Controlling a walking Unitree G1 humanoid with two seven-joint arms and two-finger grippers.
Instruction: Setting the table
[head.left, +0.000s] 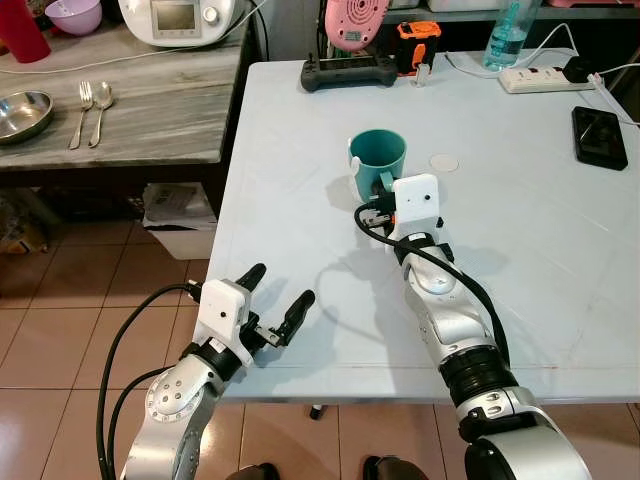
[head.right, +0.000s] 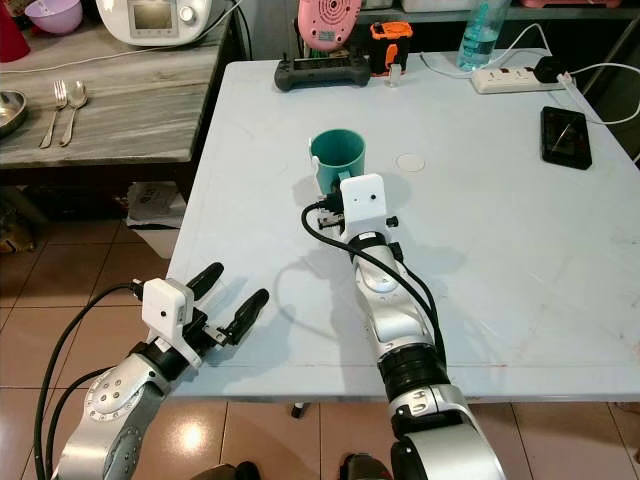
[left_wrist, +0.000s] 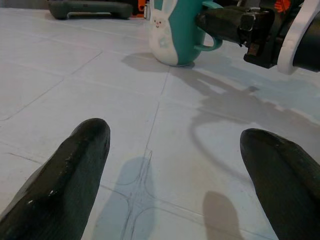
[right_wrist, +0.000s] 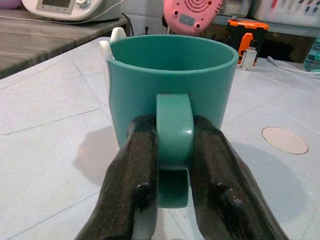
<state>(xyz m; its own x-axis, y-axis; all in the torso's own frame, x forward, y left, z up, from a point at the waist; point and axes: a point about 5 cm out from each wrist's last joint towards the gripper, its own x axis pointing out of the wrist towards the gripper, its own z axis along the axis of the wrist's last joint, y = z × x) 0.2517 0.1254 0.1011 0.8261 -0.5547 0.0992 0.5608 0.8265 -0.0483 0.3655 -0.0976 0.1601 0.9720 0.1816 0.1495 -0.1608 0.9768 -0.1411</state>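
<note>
teal mug (right_wrist: 172, 82) | handle pinched by right gripper (right_wrist: 172, 165) | no legible writing

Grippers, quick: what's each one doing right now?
Left gripper: open, empty, at the table edge.
Right gripper: shut on the teal mug handle.

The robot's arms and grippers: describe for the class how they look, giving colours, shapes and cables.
Both arms are silver, built of rounded segments with black ringed joints. Each wrist carries a white boxy block. The left gripper and the right gripper each have two long, glossy black fingers with rounded tips. Thick black cables loop beside the left arm and along the right forearm.
</note>
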